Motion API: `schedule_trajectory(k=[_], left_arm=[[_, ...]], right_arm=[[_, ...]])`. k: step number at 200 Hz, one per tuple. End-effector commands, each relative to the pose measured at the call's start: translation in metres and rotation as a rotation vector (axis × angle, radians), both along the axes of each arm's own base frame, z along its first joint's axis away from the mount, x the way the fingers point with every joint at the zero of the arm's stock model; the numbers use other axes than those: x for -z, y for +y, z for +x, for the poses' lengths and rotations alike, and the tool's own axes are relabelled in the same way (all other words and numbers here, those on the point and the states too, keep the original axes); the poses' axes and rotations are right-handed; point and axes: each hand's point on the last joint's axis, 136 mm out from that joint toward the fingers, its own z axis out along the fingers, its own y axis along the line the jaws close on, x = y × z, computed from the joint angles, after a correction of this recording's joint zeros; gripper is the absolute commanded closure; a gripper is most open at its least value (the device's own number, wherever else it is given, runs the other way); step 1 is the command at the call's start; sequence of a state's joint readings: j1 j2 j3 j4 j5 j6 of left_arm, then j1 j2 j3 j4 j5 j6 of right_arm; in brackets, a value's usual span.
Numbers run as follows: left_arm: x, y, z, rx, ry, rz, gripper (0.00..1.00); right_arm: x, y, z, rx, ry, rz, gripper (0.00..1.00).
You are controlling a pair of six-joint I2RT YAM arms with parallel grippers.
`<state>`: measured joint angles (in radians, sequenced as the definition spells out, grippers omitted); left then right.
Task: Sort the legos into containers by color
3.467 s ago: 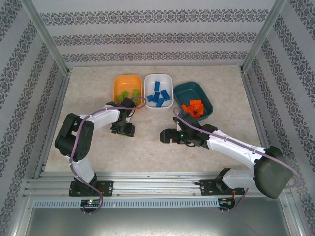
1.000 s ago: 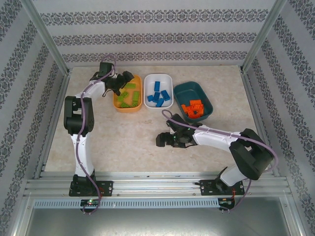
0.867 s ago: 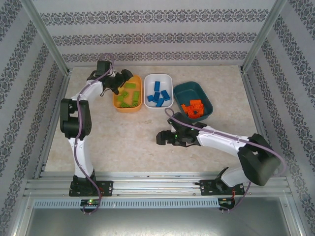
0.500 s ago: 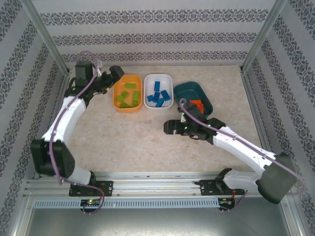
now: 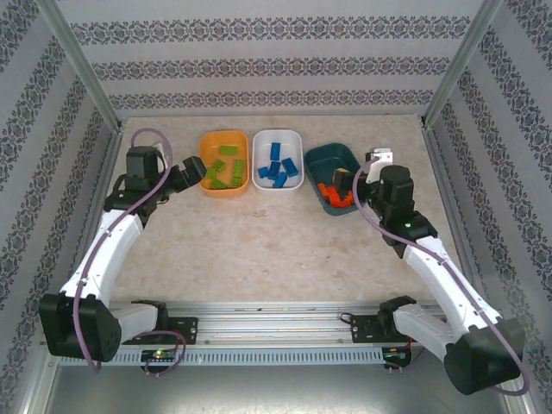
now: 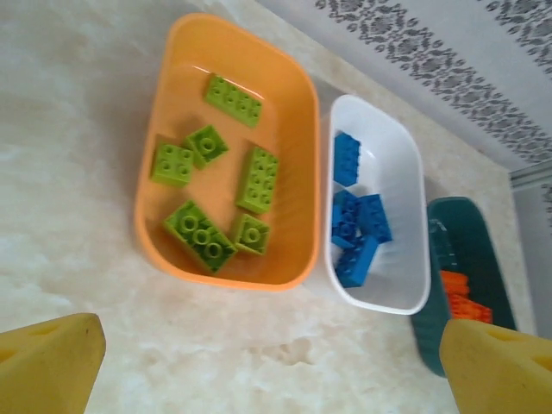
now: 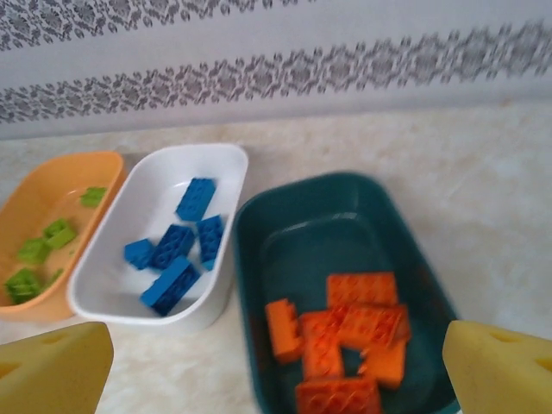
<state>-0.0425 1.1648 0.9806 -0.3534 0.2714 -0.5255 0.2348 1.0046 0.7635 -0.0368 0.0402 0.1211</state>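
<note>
Fingers (image 6: 47, 362) of L gripper (image 5: 191, 169) stand wide apart, w/ bare table (image 5: 259, 250) between them. R gripper (image 5: 343, 185) is the same, its fingers (image 7: 500, 366) spread out to the corners of the wrist view.

Vs half a sec ago: L arm has pulled back from the far-left corner. Its gripper is now just left of the orange tub (image 6: 293, 129), pointing at it. R gripper has left mid-table & swung right, now at the right side of the teal tub (image 7: 345, 224), facing the row of tubs.

Tubs haven't shifted: orange tub, white tub (image 7: 220, 177), teal tub, L to R along the far side.

Green bricks (image 6: 258, 178) lie in the orange tub, six by the L wrist cam. Blue bricks (image 7: 169, 285) are in the white tub. Orange bricks (image 7: 362, 323) are heaped at the near end of the teal tub.
</note>
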Motion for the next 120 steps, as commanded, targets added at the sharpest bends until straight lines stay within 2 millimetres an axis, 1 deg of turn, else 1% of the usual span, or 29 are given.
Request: schedule_trajectory(k=[1, 8, 25, 35, 45, 60, 69, 78, 97, 120], left_arm=[[-0.011, 0.022, 0.000, -0.048, -0.160, 0.133, 0.00], [-0.013, 0.025, -0.002, -0.060, -0.214, 0.153, 0.00], [-0.010, 0.033, -0.007, -0.091, -0.299, 0.200, 0.00], [-0.006, 0.034, -0.011, -0.087, -0.326, 0.225, 0.00], [-0.002, 0.035, -0.013, -0.077, -0.334, 0.249, 0.00], [0.004, 0.036, -0.016, -0.063, -0.319, 0.289, 0.00], [0.008, 0.039, -0.017, -0.066, -0.302, 0.316, 0.00], [0.010, 0.043, -0.018, -0.077, -0.290, 0.340, 0.00], [0.017, 0.051, -0.018, -0.095, -0.275, 0.391, 0.00], [0.026, 0.057, -0.019, -0.101, -0.266, 0.456, 0.00]], right_arm=[[-0.006, -0.021, 0.025, 0.015, -0.098, -0.156, 0.02], [0.009, -0.027, 0.032, 0.020, -0.070, -0.169, 0.02], [0.047, -0.044, 0.046, 0.054, 0.001, -0.169, 0.02], [0.069, -0.049, 0.049, 0.058, 0.052, -0.165, 0.02], [0.087, -0.053, 0.051, 0.061, 0.080, -0.178, 0.02], [0.109, -0.055, 0.051, 0.062, 0.101, -0.203, 0.02], [0.118, -0.059, 0.052, 0.089, 0.112, -0.177, 0.02], [0.124, -0.058, 0.053, 0.086, 0.102, -0.146, 0.02], [0.130, -0.057, 0.053, 0.089, 0.068, -0.124, 0.02], [0.130, -0.062, 0.048, 0.121, 0.002, -0.124, 0.02]])
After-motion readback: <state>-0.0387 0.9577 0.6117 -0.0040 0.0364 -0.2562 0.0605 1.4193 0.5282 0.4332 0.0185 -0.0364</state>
